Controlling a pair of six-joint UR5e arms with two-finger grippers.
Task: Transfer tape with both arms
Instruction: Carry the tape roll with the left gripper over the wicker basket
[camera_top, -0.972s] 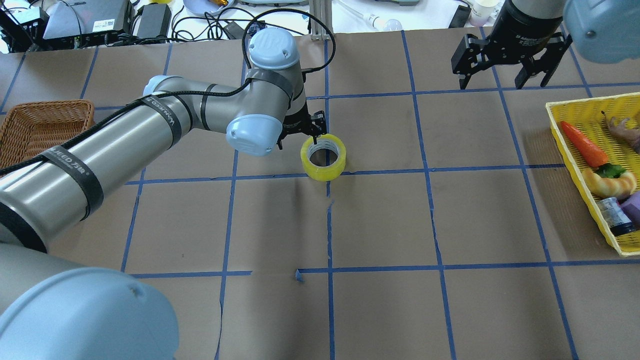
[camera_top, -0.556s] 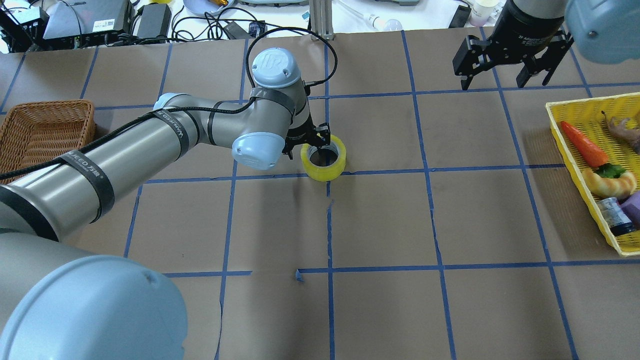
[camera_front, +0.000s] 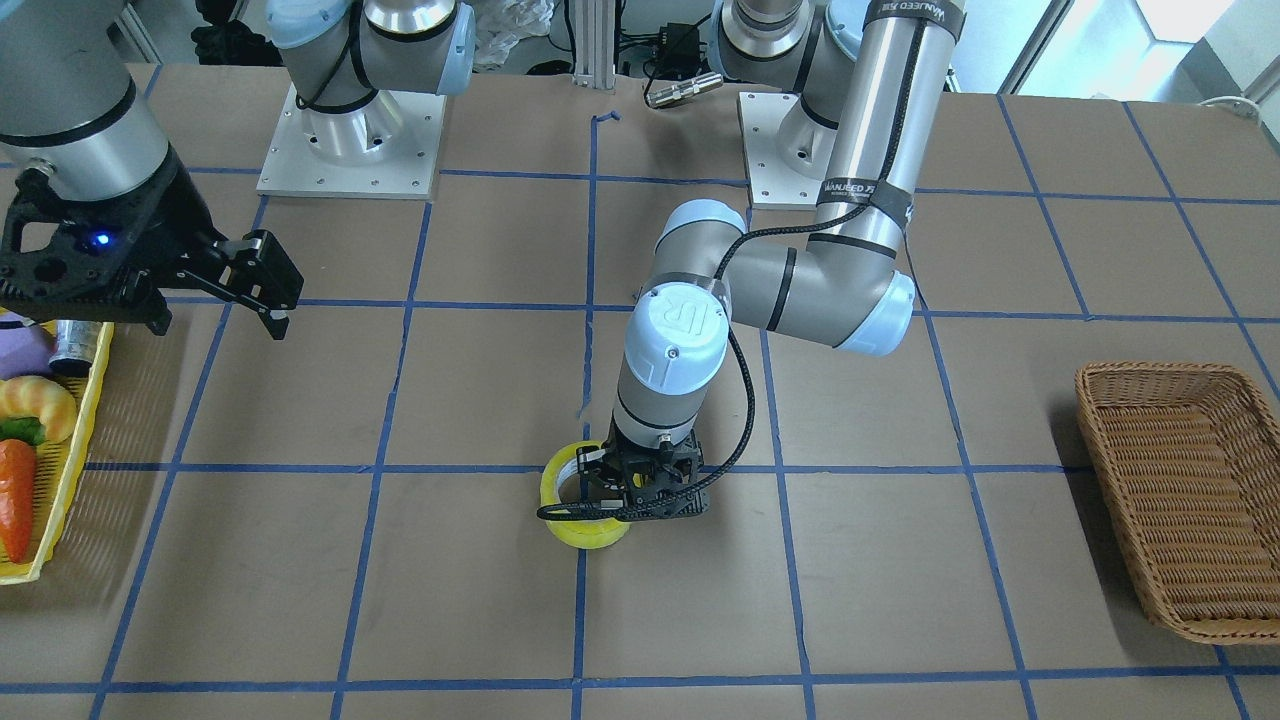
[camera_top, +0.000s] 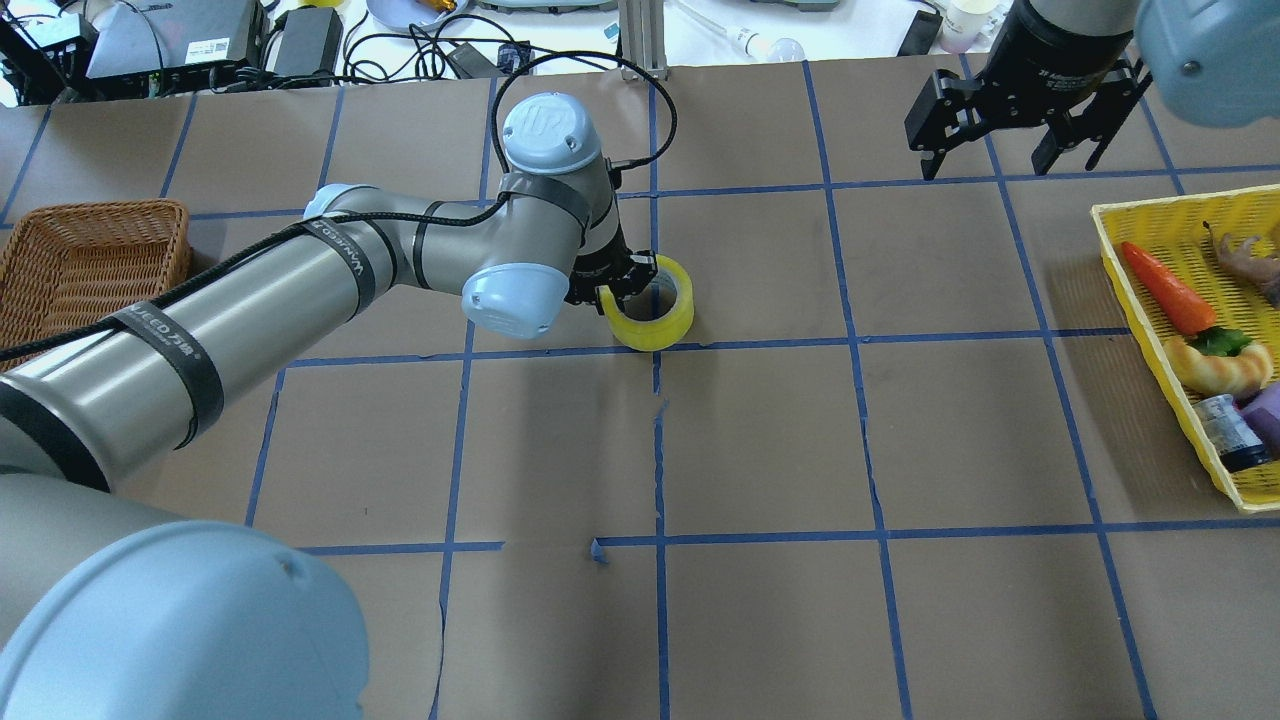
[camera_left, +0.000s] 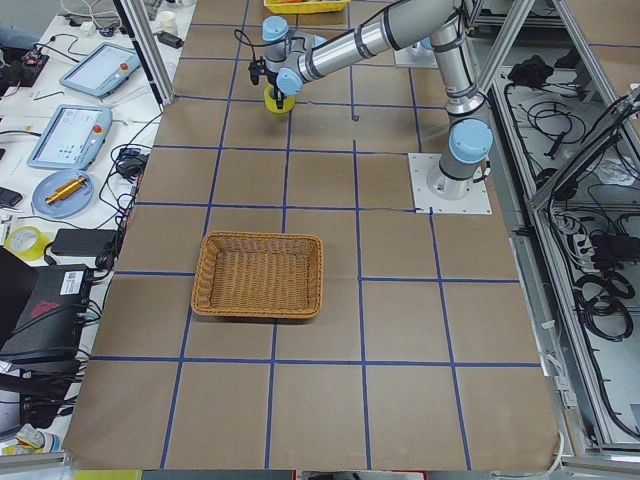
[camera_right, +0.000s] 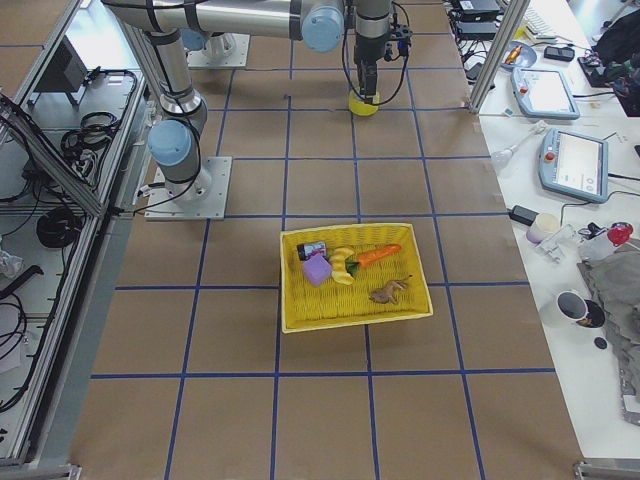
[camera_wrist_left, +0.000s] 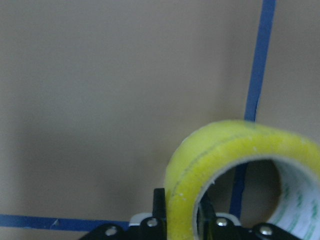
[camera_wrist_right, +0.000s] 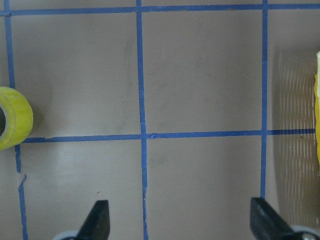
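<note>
In the overhead view, the left arm (camera_top: 250, 320) came in from the lower left of the frame and reached to a spot just above the centre. There the left gripper (camera_top: 625, 285) pointed down onto the tape (camera_top: 655, 325). Its jaws were clamped on the roll's wall, and the left wrist view showed one finger inside the pale core and the other outside. The yellow roll was tilted rather than flat, beside a crossing of blue grid lines (camera_top: 760, 342) on the brown tabletop (camera_top: 760, 440). Whether its lower edge touched the tabletop could not be told. At the left edge of the frame sat a wicker basket (camera_top: 60, 215), well apart from the roll. At the right edge lay a yellow basket (camera_top: 1170, 210) holding a toy carrot (camera_top: 1165, 290) and other small items. Farthest back, in the upper right, the right gripper (camera_top: 1005, 150) hung above the tabletop with its jaws wide apart, gripping nothing, well apart from the tape.
</note>
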